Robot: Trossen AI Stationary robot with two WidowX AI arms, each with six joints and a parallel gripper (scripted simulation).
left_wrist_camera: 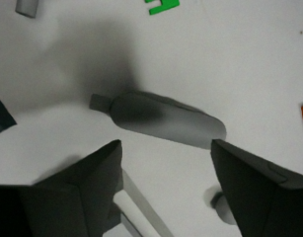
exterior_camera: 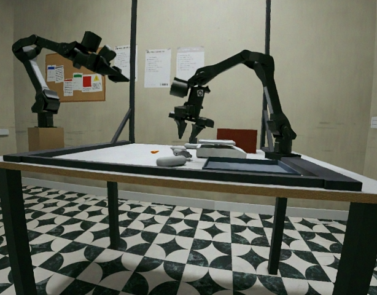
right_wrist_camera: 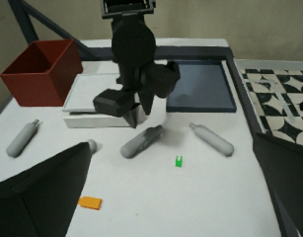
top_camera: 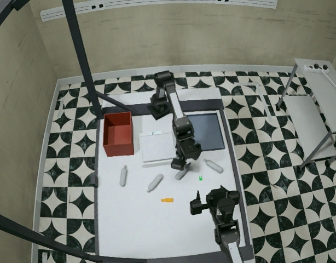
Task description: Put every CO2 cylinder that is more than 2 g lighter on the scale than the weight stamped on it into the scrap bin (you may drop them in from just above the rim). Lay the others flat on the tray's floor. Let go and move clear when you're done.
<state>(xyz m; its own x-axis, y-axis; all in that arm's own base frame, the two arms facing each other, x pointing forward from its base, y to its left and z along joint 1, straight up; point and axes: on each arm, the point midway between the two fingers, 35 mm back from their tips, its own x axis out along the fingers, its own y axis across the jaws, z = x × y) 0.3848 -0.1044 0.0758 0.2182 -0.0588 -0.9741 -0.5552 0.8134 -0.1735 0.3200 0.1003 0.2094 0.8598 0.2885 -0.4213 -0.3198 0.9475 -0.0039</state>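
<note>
Four grey CO2 cylinders lie on the table: one (top_camera: 123,176) (right_wrist_camera: 24,139) at the left, a second (top_camera: 155,182) mid-left, a third (top_camera: 181,173) (left_wrist_camera: 166,120) (right_wrist_camera: 140,142) before the scale, a fourth (top_camera: 214,166) (exterior_camera: 171,160) (right_wrist_camera: 212,139) near the tray. No stamps are readable. My left gripper (exterior_camera: 186,139) (left_wrist_camera: 166,146) (right_wrist_camera: 141,120) is part-open and empty above the third cylinder. My right gripper (top_camera: 209,188) (right_wrist_camera: 172,145) is wide open and empty, raised at the front right. The scale (top_camera: 156,147) (exterior_camera: 220,150) has a bare platform. The display is too small to read surely.
The red scrap bin (top_camera: 120,148) (right_wrist_camera: 39,89) stands left of the scale. The blue tray (top_camera: 207,130) (right_wrist_camera: 200,89) is at the right, partly behind my left arm. A green clip (top_camera: 200,178) (right_wrist_camera: 179,161) and an orange tag (top_camera: 167,200) (right_wrist_camera: 91,202) lie in front.
</note>
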